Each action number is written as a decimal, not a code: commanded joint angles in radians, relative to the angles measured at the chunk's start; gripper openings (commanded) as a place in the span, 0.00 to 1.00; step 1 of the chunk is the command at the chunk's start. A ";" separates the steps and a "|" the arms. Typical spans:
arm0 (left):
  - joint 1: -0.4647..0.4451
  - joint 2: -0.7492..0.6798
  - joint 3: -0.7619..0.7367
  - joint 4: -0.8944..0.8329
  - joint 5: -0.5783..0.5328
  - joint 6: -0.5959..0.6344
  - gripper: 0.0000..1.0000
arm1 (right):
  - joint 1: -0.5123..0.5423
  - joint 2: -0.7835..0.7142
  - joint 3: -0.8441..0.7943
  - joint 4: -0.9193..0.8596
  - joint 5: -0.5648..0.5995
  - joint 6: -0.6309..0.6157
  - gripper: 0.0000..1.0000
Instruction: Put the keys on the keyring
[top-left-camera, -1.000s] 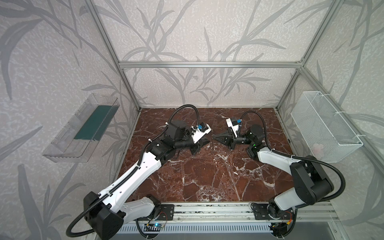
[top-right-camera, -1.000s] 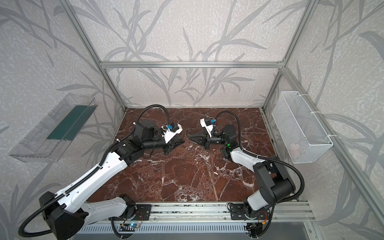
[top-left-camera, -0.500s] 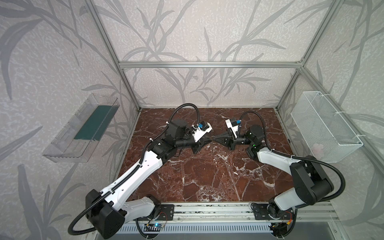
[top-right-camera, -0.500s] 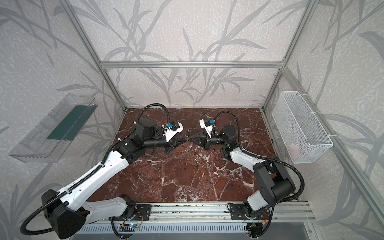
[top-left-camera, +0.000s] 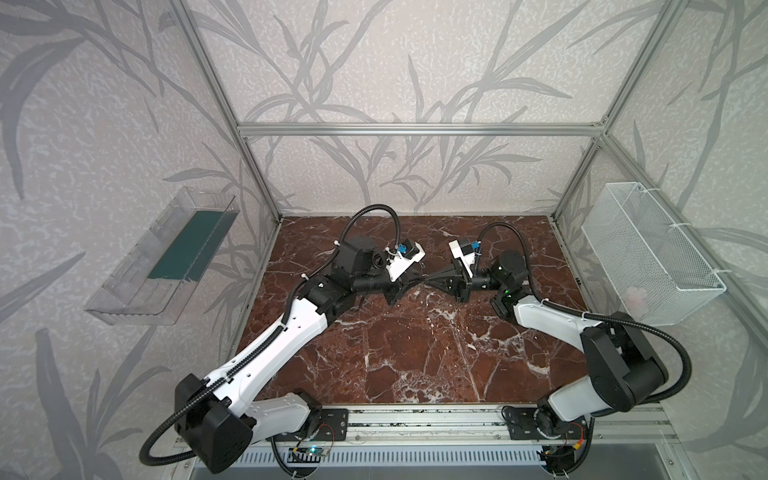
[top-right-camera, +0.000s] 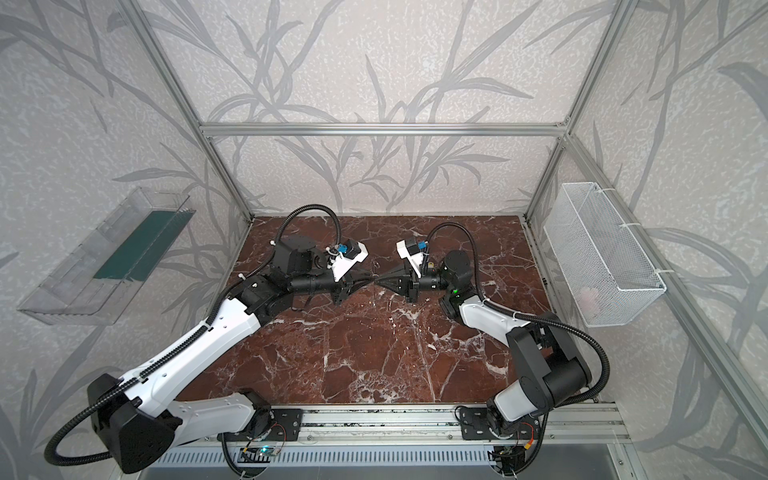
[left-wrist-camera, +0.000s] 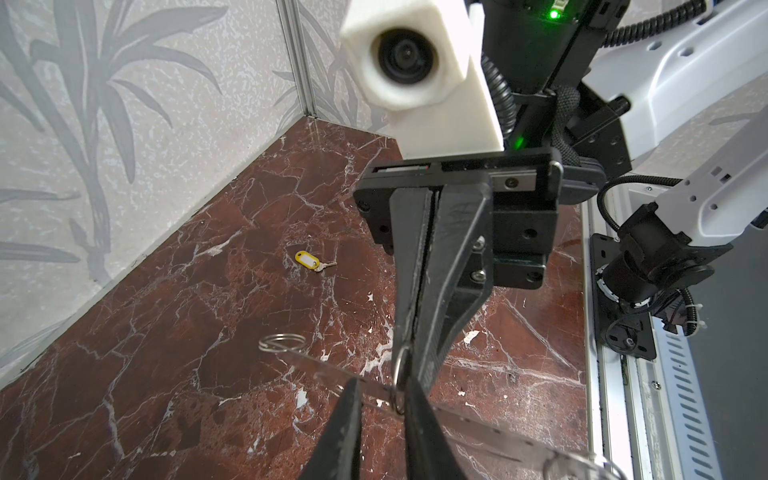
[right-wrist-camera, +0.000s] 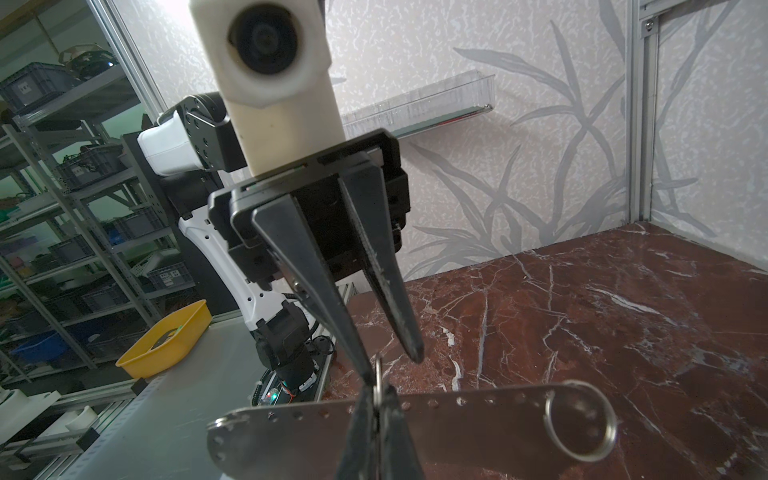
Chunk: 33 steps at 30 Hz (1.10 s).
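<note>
The right gripper (right-wrist-camera: 377, 392) is clamping a small silver ring (right-wrist-camera: 377, 374) on the keyring (right-wrist-camera: 478, 436), held aloft, long axis running crosswise between the grippers. The left gripper (left-wrist-camera: 382, 384), jaws apart, is straddling it. Beyond, the keys are lying on the marble table (left-wrist-camera: 187, 374).

You get even, diffuse overhead light in both top views, soft shadows beneath the arms (top-left-camera: 282, 345) and pale sheen on the marble floor (top-left-camera: 415, 353). Frame posts (top-left-camera: 210, 62) bow toward the edges. In the wrist views, the keyring (right-wrist-camera: 478, 428) at the right gripper (right-wrist-camera: 376, 399) blurs; the white camera housing (left-wrist-camera: 415, 62) beyond the left gripper (left-wrist-camera: 382, 382) glares.
</note>
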 joint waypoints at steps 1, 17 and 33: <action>0.002 0.005 0.030 0.003 0.031 0.009 0.21 | 0.009 -0.030 -0.001 0.021 -0.020 -0.010 0.00; 0.002 0.014 0.027 -0.003 0.119 0.011 0.09 | 0.010 -0.028 0.005 0.025 -0.022 -0.006 0.00; -0.007 -0.007 -0.048 0.122 -0.035 -0.165 0.00 | 0.005 -0.051 0.011 -0.110 0.076 -0.086 0.00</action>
